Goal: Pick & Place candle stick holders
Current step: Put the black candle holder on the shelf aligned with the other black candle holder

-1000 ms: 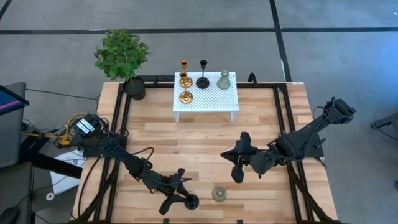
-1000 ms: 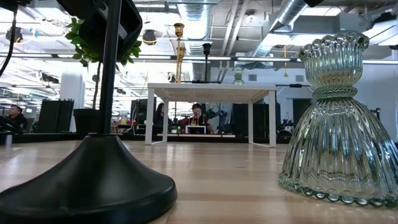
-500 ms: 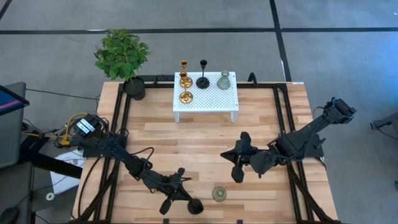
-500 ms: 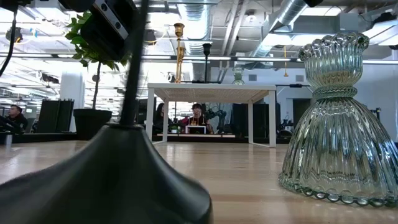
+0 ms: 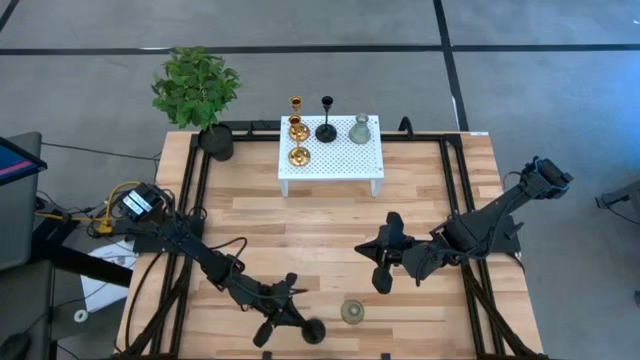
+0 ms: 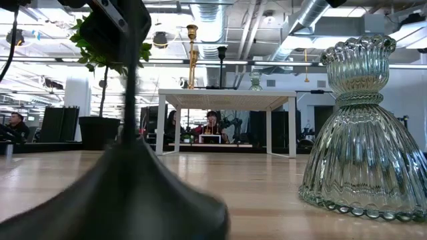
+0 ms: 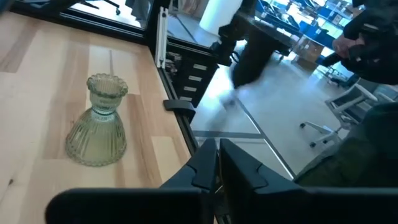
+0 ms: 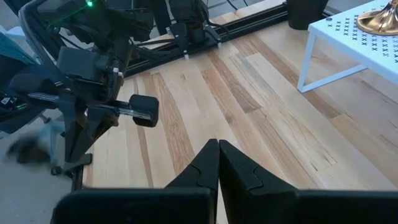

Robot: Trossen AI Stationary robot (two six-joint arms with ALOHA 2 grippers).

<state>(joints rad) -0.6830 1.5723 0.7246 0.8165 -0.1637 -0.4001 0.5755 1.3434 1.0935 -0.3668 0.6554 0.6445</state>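
1. A leafy plant in a black pot [image 5: 216, 141] stands at the far left corner of the table [image 5: 430, 190].
2. The left gripper [image 5: 293, 317] is low over the near edge of the table, left of centre. Its jaws are pinched on the thin stem of a black candle stick holder [image 5: 313, 331]. The right wrist view shows the same grip from across the table [image 8: 144, 111].
3. In the low view that black holder's round base [image 6: 127, 200] fills the foreground, with the stem rising at a slight tilt. Whether the base touches the wood cannot be told.
4. A white perforated stand [image 5: 345, 160] sits at the far middle of the table. At its left side are 2 gold holders, the lower one [image 5: 297, 122] at the back and the taller one [image 5: 298, 156] in front of it.
5. Farther right along the back of the stand are a second black holder [image 5: 326, 130] and then a grey-green holder [image 5: 360, 130], both upright.
6. A ribbed grey-green glass holder [image 5: 352, 312] stands upright on the table near the front edge, just right of the held black one and apart from it.
7. The right gripper [image 5: 368, 252] hovers over the table right of centre, between the stand and the glass holder. Its jaws are pressed together on nothing.
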